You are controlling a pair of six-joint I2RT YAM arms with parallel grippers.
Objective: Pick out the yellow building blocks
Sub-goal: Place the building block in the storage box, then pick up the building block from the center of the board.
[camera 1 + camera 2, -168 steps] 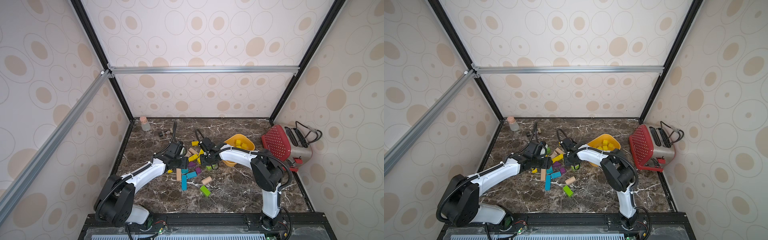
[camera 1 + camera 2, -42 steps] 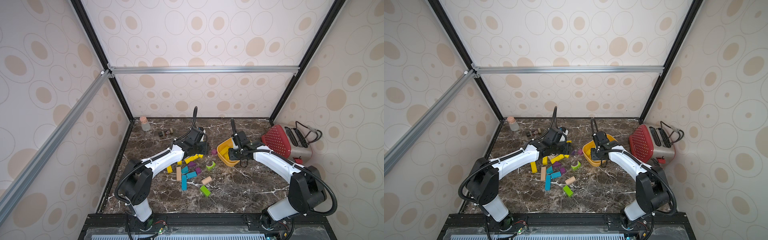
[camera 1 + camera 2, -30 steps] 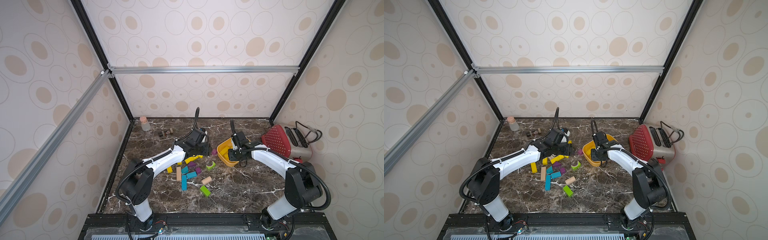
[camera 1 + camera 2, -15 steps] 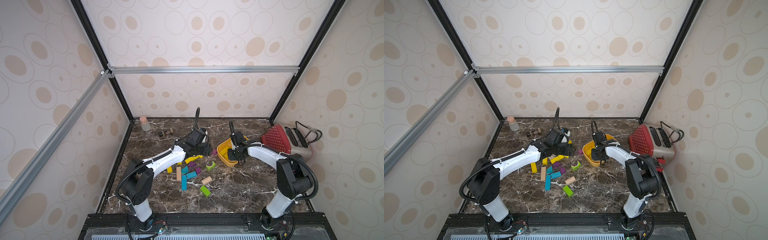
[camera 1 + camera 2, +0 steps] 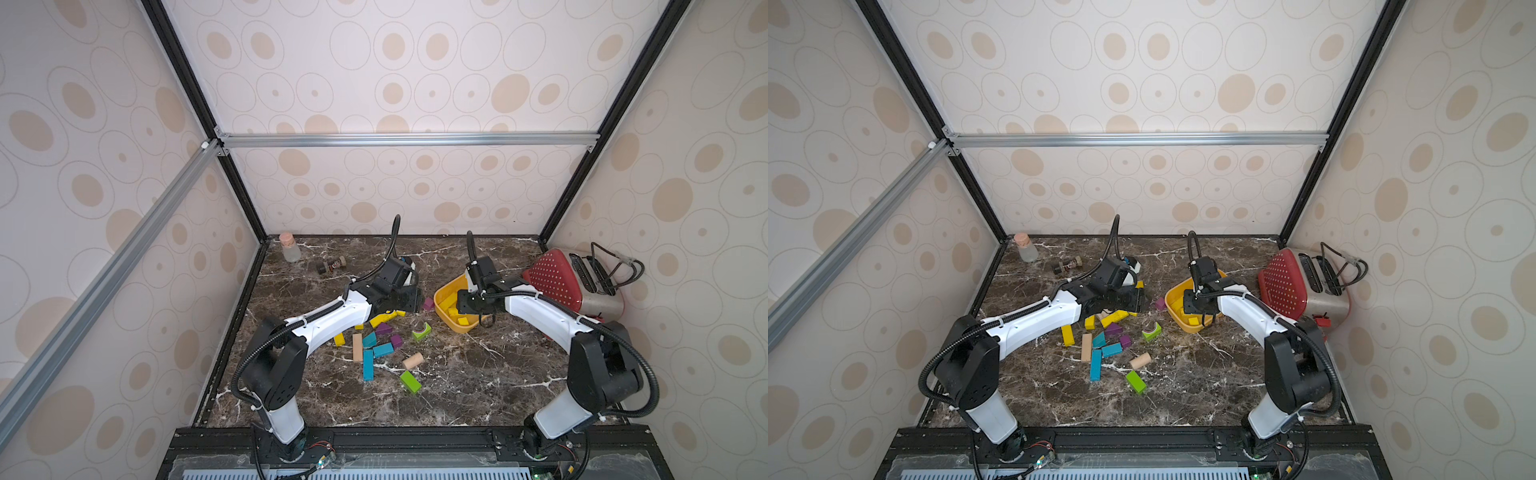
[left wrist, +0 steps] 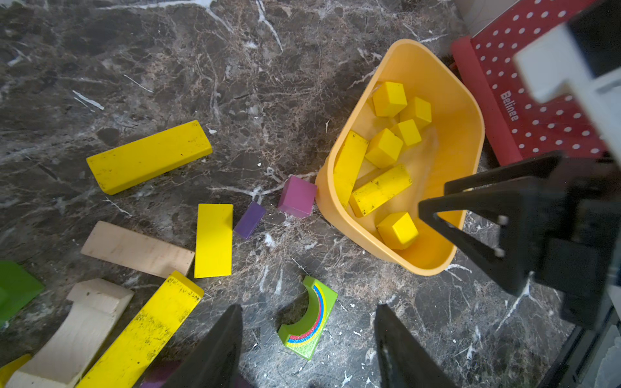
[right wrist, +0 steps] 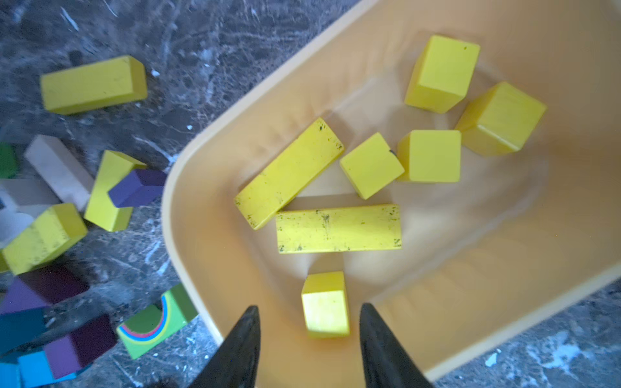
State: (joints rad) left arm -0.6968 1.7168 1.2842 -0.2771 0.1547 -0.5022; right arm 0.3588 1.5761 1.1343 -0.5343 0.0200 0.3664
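I'm mid-drop, I judge — right hand (image 7: 308,306) spread, yellow cube (image 7: 325,314) loose in the bowl (image 7: 201,252) beneath; next, my spread left hand (image 6: 307,309) needs the yellow bar (image 6: 144,329) beside it.

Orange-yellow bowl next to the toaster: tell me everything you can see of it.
The bowl is a smooth orange-yellow tub, plastic by its look, with rounded corners, a thin rim and sloping walls. It stands upright on the dark marble table, beside the red toaster. Inside lie seven yellow building blocks: five cubes and two bars. A pink cube rests against its outer wall. The right gripper hovers over it, open, holding nothing.
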